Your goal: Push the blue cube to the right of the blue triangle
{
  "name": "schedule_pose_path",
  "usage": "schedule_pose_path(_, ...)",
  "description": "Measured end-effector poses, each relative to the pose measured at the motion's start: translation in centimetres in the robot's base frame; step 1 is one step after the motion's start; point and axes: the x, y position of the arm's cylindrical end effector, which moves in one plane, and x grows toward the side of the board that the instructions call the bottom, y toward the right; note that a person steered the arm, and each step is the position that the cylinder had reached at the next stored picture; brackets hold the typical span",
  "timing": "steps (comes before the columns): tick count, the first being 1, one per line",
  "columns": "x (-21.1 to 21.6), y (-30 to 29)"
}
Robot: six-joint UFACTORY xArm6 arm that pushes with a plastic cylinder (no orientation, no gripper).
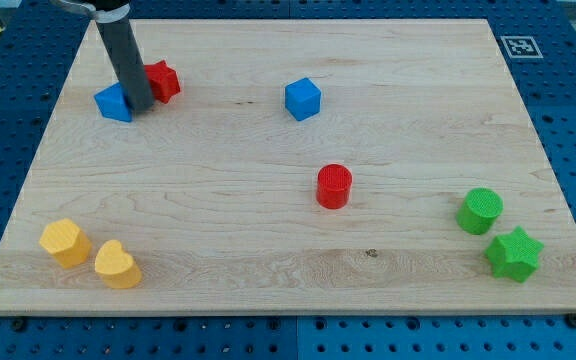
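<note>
The blue cube (303,99) sits on the wooden board (288,250) near the view's top, a little right of centre. The blue triangle (114,103) lies at the view's top left, partly hidden by my dark rod. My tip (138,108) rests on the board right against the triangle's right side, between it and a red star-like block (163,80). The blue cube is far to the right of my tip, apart from it.
A red cylinder (334,186) stands right of centre. A green cylinder (480,211) and a green star (514,254) sit at the lower right. Two yellow blocks (65,243) (117,265) sit at the lower left. A marker tag (517,45) is at the top right corner.
</note>
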Motion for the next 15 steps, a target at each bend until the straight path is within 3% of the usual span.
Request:
schedule_pose_path(2,0.0,0.9)
schedule_pose_path(4,0.8,8.5)
schedule_pose_path(5,4.6,12.4)
schedule_pose_path(6,5.6,16.6)
schedule_pose_path(8,5.8,27.2)
schedule_pose_path(11,4.9,29.6)
schedule_pose_path(12,0.2,29.6)
schedule_pose_path(13,-1.5,29.4)
schedule_pose_path(15,-0.2,25.3)
